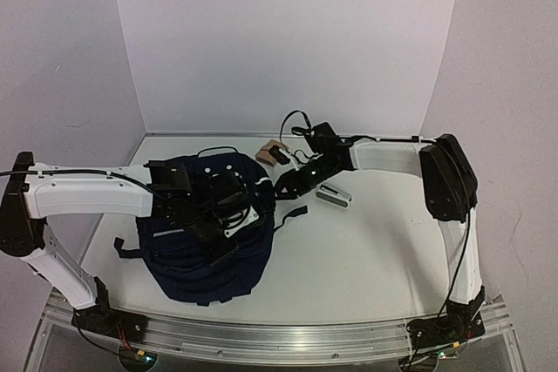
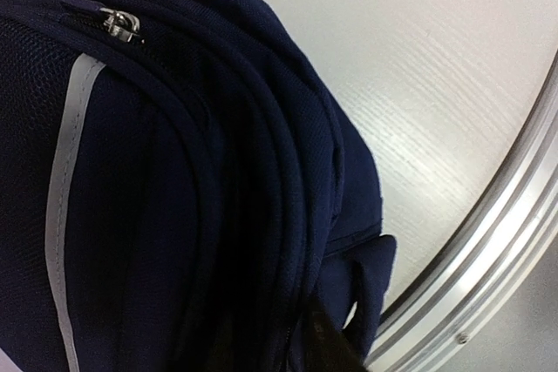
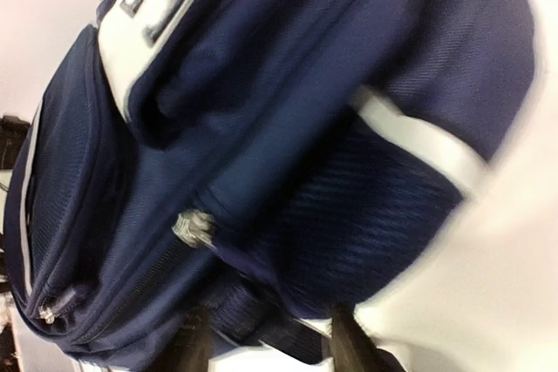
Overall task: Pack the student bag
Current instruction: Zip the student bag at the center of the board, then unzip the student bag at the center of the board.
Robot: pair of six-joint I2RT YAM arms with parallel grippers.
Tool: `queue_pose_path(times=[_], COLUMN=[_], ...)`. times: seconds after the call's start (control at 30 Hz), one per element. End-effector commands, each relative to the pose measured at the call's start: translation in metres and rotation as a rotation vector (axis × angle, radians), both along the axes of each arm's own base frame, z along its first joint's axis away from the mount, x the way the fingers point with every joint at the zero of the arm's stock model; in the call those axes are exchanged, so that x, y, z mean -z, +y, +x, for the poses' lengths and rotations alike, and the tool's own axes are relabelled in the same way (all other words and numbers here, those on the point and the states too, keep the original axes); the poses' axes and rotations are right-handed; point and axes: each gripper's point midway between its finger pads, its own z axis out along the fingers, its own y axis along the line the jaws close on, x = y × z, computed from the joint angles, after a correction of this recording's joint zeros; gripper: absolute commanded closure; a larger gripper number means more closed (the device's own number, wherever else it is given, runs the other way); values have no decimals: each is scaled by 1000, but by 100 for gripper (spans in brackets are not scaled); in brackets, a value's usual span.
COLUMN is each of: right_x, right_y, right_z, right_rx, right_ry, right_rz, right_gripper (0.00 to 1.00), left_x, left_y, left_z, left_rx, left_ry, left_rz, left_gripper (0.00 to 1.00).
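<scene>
The student bag (image 1: 205, 237) is a large navy-blue backpack lying on the table's left half. My left gripper (image 1: 228, 215) reaches over the top of it. The left wrist view shows the bag's side seams, a grey stripe (image 2: 65, 128), a metal zipper pull (image 2: 118, 23) and two dark fingers (image 2: 336, 350) against the fabric. My right gripper (image 1: 286, 187) is at the bag's far right edge. The right wrist view is blurred: its fingers (image 3: 193, 346) stand apart, a black strap (image 3: 261, 324) lies between them, and a zipper pull (image 3: 193, 228) sits just beyond.
A silver-and-black object (image 1: 333, 196) lies on the table right of the bag. A tan item (image 1: 275, 152) and a black cable (image 1: 295, 119) lie near the back wall. The metal rail (image 2: 488, 259) runs along the near table edge.
</scene>
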Motion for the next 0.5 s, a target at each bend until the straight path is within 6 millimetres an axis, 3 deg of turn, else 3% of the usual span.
queue_pose_path(times=[0.0, 0.17, 0.33, 0.47], right_x=[-51, -70, -80, -75], right_y=[-23, -25, -10, 5], right_z=[-9, -39, -64, -79], right_rx=[-44, -181, -374, -502], right_ry=[-74, -128, -288, -424], right_rz=[86, 154, 172, 153], right_gripper=[42, 31, 28, 28], left_x=[-38, -63, -86, -106], left_y=[-32, -40, -25, -5], left_z=[11, 7, 25, 42], left_rx=[-24, -34, -139, -260], left_ry=[-2, 66, 76, 10], left_rz=[-175, -281, -373, -452], left_gripper=[57, 39, 31, 23])
